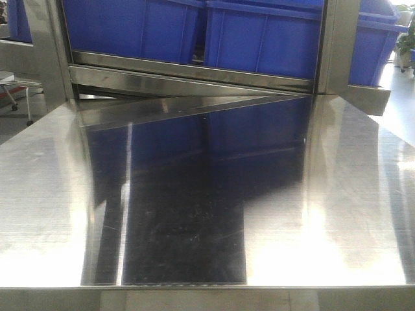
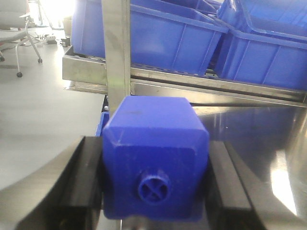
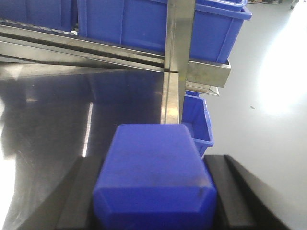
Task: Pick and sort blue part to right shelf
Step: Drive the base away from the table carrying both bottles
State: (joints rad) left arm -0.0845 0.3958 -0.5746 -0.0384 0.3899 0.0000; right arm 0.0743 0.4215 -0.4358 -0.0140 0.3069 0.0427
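Observation:
The blue part, a solid blue block with a bevelled end towards the camera, fills the right wrist view, and my right gripper is shut on it, black fingers against both sides. My left gripper is shut on a squat blue block with a small round knob facing the camera. The right shelf, a steel rack holding large blue bins, stands straight ahead beyond the steel table. Neither gripper shows in the front view.
A steel upright post rises just past the left block, and another post stands beyond the blue part. A small blue bin sits below the table's right edge. Office chairs stand far left on the floor.

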